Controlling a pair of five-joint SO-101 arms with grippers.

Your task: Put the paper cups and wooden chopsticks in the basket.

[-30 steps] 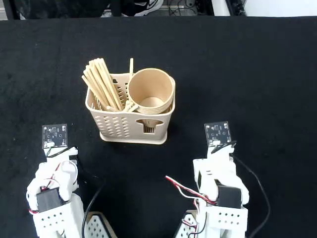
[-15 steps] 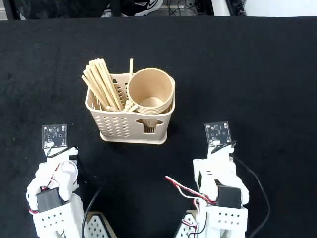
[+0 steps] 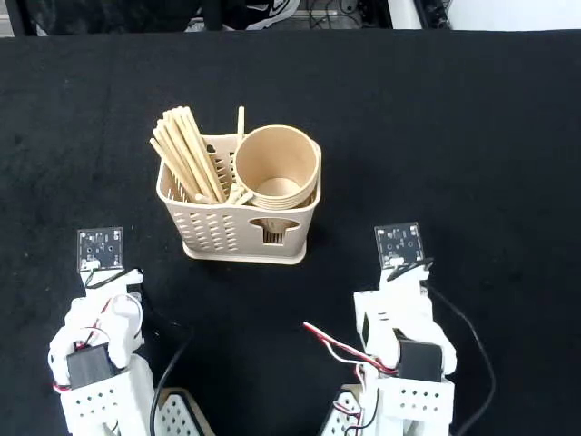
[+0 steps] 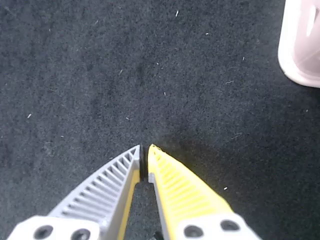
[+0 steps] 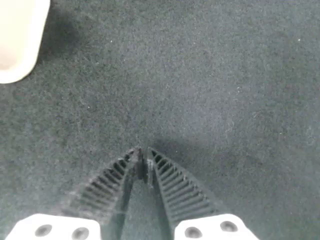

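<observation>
Left gripper point(image 4: 145, 149): pinched closed, tips meeting, nothing between them. One side is grey plastic, the other yellow. Both are tapering wedges with a ribbed lattice, pointing down at bare cloth.

Right gripper point(image 5: 142, 151): also closed to a point and holding nothing. It has dark ribbed wedges of the same shape, low over the cloth.

Basket point(image 3: 241, 232): cream plastic with rounded corners and walls pierced with rows of small slots. It stands ahead of both grippers, well apart from either, and nearer the left gripper's side. A smooth corner point(image 4: 302, 45) shows beyond the left gripper, another point(image 5: 17, 40) beyond the right.

Cups point(image 3: 277, 163): plain brown paper, round, nested in a stack. They sit upright in the basket's half closer to the right gripper.

Chopsticks point(image 3: 186, 154): a bundle of pale wooden sticks in the other half, leaning out over the rim away from the cups. One stands apart at the far wall.

Cloth point(image 3: 454, 136): black, felt-like, speckled with lint.
</observation>
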